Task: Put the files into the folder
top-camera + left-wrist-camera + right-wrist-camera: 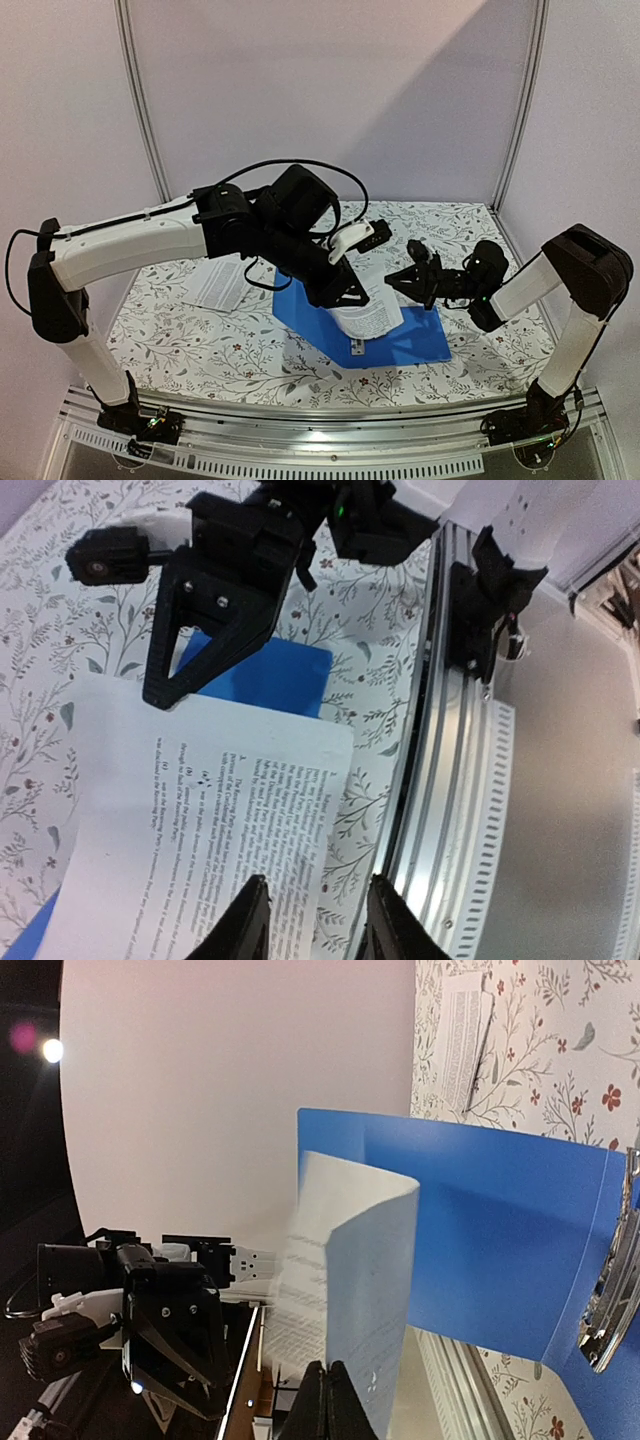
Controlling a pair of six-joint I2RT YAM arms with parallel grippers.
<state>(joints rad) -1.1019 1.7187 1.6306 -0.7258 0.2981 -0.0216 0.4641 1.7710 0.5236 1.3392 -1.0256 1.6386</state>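
Your right fingers (312, 1415) are pressed together with no gap showing, and the edge of the curled file (350, 1260) sits right at their tips, so the right gripper (326, 1365) appears to be pinching that sheet. Your left fingers (245, 925) stand a moderate way apart. The printed sheet's near edge runs into the gap between them, and you can see floral cloth past the paper there, so the left gripper (316, 882) is not clamped on it. From the top camera, the curled file bows upward over the blue folder (420, 340), which lies open and flat on the table (200, 340) just right of centre, toward the near edge. The left arm reaches across from the left and hangs over the sheet's upper left part, and the right gripper comes in from the right at the sheet's far right corner. Your right wrist view shows the metal rings (608, 1290) at the folder's spine, apart from the sheet. A second file (218, 283) lies flat on the cloth to the left, well apart from the folder.
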